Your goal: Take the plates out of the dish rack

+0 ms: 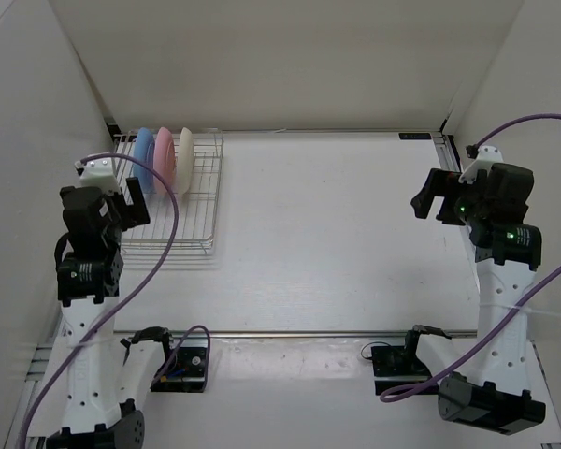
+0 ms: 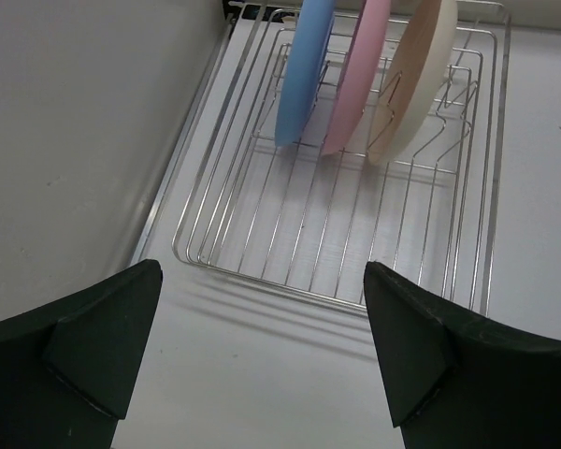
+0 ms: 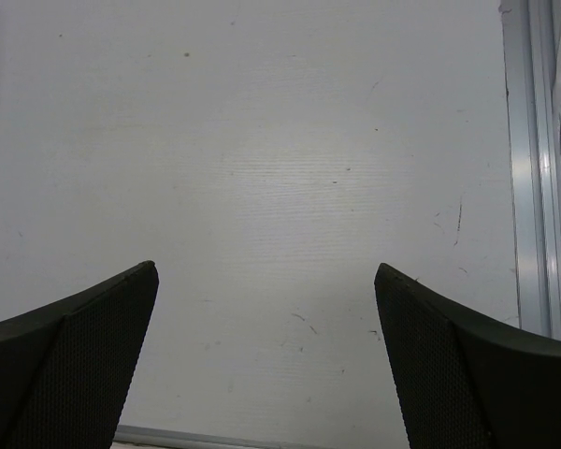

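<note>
Top external view: the dish rack (image 1: 194, 220) sits at the far-left corner of the worktop (image 1: 337, 234). The blue plate (image 1: 145, 159), pink plate (image 1: 165, 157) and cream plate (image 1: 185, 155) stand on edge at its far end. The left gripper (image 1: 134, 201) hangs at the rack's near-left side, jaws wide apart, empty. The right gripper (image 1: 432, 201) hangs over bare worktop on the right, likewise spread and empty.

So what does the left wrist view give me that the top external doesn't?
Left wrist only: the dish rack, its bent wire dividers seen close up. Top external only: the right gripper, open, across the table from the rack. Both: blue plate, pink plate and cream plate on edge at the rack's far end; left gripper open.
</note>
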Robot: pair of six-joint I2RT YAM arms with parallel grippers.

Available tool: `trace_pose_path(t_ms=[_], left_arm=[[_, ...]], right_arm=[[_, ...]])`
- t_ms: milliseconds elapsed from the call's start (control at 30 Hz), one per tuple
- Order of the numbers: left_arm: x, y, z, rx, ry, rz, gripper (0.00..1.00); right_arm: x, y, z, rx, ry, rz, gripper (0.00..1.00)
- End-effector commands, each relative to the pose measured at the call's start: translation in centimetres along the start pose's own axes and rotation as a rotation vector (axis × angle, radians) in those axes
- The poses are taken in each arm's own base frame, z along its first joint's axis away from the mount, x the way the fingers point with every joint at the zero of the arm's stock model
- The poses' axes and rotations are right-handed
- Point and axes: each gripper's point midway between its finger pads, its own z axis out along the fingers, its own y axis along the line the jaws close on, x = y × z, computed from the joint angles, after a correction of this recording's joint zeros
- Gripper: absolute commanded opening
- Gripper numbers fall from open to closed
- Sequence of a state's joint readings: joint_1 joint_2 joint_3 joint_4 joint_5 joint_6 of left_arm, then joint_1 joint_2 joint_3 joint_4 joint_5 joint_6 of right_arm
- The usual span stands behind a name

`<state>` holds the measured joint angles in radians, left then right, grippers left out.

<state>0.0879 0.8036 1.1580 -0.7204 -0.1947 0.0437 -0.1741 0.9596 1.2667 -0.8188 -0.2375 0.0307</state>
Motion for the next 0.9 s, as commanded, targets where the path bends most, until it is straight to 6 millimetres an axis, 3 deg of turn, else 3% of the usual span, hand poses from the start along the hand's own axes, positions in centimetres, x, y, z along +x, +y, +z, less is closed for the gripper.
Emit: trace_pose_path(t_ms=[0,267,367,533,567,633,667,867], left_arm=[[-1.3,-0.9,-0.1,0.07,-0.083,0.068,1.0],[-2.6,-3.4,3.8,0.2,-0.066,0.152,1.0],[-4.2,-4.4,5.6,0.293,-0.062,0.138,1.0],[-5.9,-8.9,6.3,0.68,-0.03,0.048,1.0],[-5.3,-9.9,7.4,0.764,0.01,0.022,1.0],[-6.4,-10.5,7.6,0.839,0.011,0.007,1.0],[-6.5,-11.2,7.5,0.899,0.012,-0.002,1.0],[-5.1,-12.2,12.4,0.97,0.083,-0.024,1.0]], right_arm=[[-1.3,0.1,-0.9,0.007,-0.07,-0.036,1.0],[0.6,0.8,-1.0,-0.047,-0.018,-0.081,1.0],[1.2,0.0,-0.8,-0.01,0.002,-0.097,1.0],[2.2,-0.9,-0.3,0.023,0.031,-0.118,1.0],[2.2,-0.9,-0.3,0.023,0.031,-0.118,1.0],[2.5,-1.1,-0.2,0.033,0.04,-0.116,1.0],[2.5,-1.2,-0.2,0.033,0.04,-0.125,1.0],[2.9,-1.7,0.5,0.051,0.062,-0.119,1.0]])
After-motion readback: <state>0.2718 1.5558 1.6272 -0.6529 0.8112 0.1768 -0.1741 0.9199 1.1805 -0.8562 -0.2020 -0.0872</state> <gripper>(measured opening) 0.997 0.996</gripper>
